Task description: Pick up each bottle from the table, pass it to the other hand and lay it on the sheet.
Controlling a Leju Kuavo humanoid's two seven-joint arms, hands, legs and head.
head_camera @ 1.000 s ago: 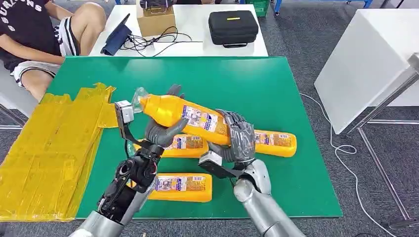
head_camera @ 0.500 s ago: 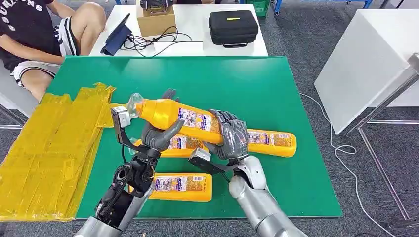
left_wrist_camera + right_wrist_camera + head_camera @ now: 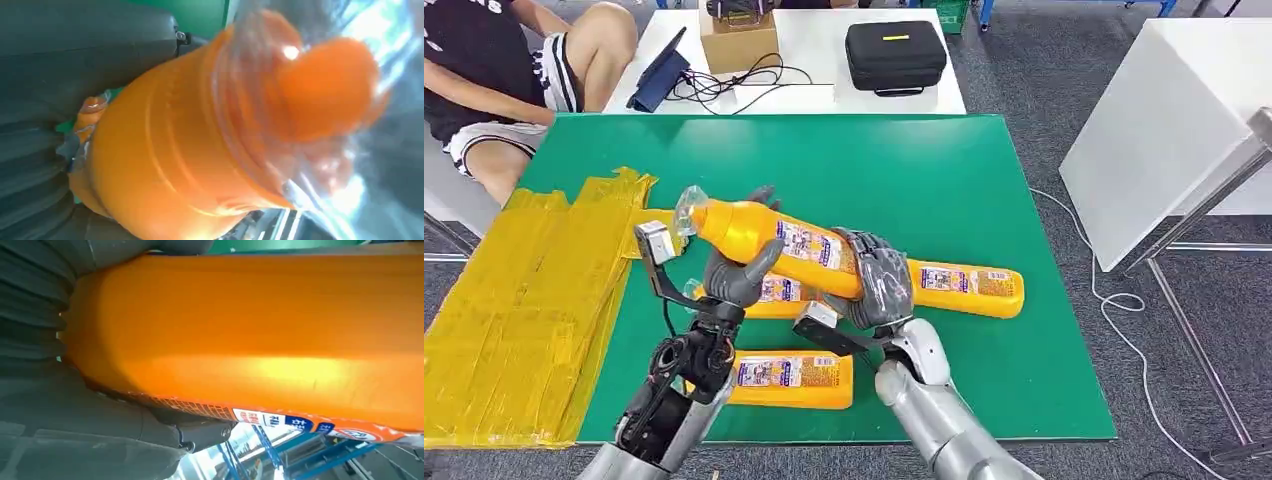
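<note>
Bottle: orange bottle [image 3: 769, 238] held in the air above the green table [image 3: 944, 170], cap toward the yellow sheet [image 3: 514, 300].
Left hand [image 3: 742, 270]: cupped under its shoulder.
Right hand [image 3: 876, 285]: wrapped round the lower body.
Handling: looks full, stiff, slick — grip mid-body, not the cap.

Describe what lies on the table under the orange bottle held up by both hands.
Under the held bottle, gripped by the left hand and right hand, a second bottle lies on the green table. The hands cover its neck and base.
</note>
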